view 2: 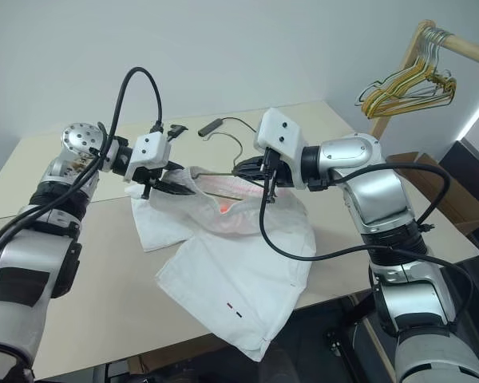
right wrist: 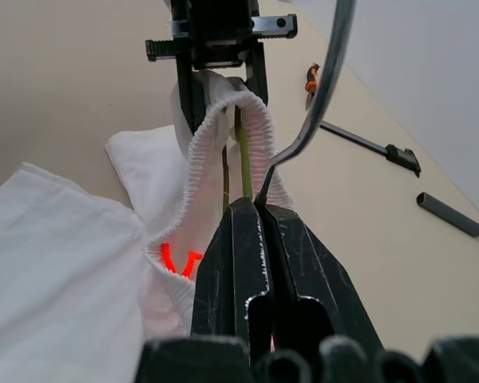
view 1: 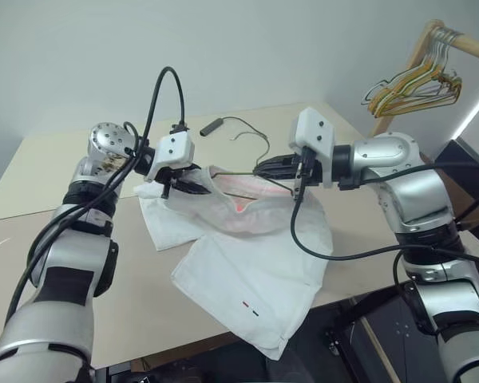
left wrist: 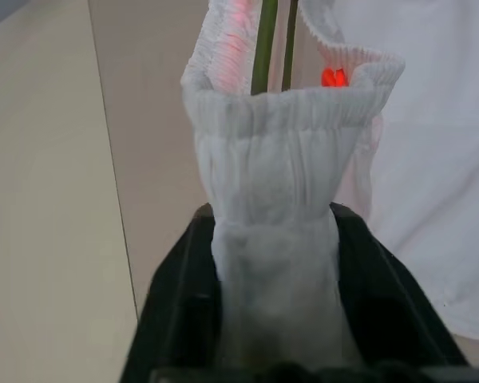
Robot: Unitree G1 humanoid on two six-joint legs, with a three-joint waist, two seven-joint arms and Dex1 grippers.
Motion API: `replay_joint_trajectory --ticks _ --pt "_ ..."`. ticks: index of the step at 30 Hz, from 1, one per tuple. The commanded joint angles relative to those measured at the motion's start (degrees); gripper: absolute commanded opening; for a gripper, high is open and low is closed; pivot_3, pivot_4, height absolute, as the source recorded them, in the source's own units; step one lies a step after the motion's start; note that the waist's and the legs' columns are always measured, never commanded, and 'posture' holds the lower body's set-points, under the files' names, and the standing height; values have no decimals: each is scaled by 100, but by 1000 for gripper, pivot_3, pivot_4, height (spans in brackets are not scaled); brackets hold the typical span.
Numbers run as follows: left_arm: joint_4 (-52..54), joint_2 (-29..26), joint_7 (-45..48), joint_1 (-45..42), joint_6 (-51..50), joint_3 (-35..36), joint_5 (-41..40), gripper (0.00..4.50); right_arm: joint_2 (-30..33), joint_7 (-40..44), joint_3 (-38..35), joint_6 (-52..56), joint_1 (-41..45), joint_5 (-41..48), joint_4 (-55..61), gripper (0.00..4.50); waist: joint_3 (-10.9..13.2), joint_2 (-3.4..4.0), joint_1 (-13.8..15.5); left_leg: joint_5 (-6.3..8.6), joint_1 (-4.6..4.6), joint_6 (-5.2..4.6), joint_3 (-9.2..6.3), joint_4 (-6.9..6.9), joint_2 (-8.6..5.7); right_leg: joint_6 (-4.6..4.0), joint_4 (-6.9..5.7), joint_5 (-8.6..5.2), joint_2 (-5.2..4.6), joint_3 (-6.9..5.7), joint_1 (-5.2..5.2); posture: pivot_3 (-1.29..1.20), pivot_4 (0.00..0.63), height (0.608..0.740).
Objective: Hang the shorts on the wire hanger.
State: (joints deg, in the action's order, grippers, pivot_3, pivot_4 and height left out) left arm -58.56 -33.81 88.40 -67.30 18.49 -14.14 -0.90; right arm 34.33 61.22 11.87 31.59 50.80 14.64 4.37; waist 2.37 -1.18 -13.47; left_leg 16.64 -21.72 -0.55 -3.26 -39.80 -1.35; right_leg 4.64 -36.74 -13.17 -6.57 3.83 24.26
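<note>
The white shorts [view 1: 255, 271] lie on the beige table [view 1: 56, 159], one leg hanging over the front edge. Their gathered waistband [left wrist: 287, 120] is lifted off the table. My left gripper [view 1: 193, 185] is closing on the waistband's left end, and the cloth fills the gap between its fingers [left wrist: 184, 279]. My right gripper [view 1: 259, 167] is shut on the thin wire hanger [right wrist: 323, 88] from the right. The hanger's lower wire [left wrist: 265, 40] runs inside the open waistband, and its hook [view 1: 259, 144] rises behind. A red glow [right wrist: 176, 259] shows on the cloth inside.
A bunch of yellow and white hangers [view 1: 415, 80] hangs on a wooden rail at the back right. A black cable with a small dark stick-shaped piece [view 1: 211, 126] lies on the table behind the shorts. The table's front edge [view 1: 144, 355] is close.
</note>
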Motion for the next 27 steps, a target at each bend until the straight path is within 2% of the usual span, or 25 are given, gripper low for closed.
replay_joint_trajectory --ticks 1,5,8,19,21,23,27 --pt "105 -136 -1 5 50 194 -3 759 36 -25 -111 -156 276 -50 40 0 0 0 -3 0 0 0 0 0 0 0 0 0 0 0 0 -145 0 740" --pt "150 -169 -18 70 -4 277 -7 759 34 -25 -78 -251 283 -127 0 0 0 0 3 0 -2 0 -2 0 0 0 0 0 0 0 2 -146 0 740" --pt "145 -166 -74 113 -100 403 -44 701 82 -80 -116 -253 226 -179 43 747 0 0 4 0 -3 0 -1 0 -1 0 0 0 -2 0 2 -154 0 740" --pt "287 -98 -235 307 -365 620 -55 701 785 -301 -986 286 -473 151 671 4462 0 0 1 1 -4 -2 -1 -1 -1 0 0 0 -3 -1 2 -184 5 740" --pt "322 -85 -256 319 -396 629 -53 701 1101 -237 -1237 402 -862 257 819 4489 0 0 15 2 -3 -3 0 -1 -1 0 0 0 -4 -1 1 -182 5 740" --pt "350 -78 -286 317 -422 648 -53 701 1460 -115 -1192 392 -1427 179 1042 4489 0 0 18 2 -2 -4 0 -1 -2 0 2 0 -4 -2 -3 -178 4 740" --pt "373 -83 -325 315 -448 675 -42 701 1463 -307 -770 236 -2118 -81 1075 4489 -4 -4 -6 3 1 -5 2 -1 0 0 3 0 -2 -3 -9 -173 1 740"
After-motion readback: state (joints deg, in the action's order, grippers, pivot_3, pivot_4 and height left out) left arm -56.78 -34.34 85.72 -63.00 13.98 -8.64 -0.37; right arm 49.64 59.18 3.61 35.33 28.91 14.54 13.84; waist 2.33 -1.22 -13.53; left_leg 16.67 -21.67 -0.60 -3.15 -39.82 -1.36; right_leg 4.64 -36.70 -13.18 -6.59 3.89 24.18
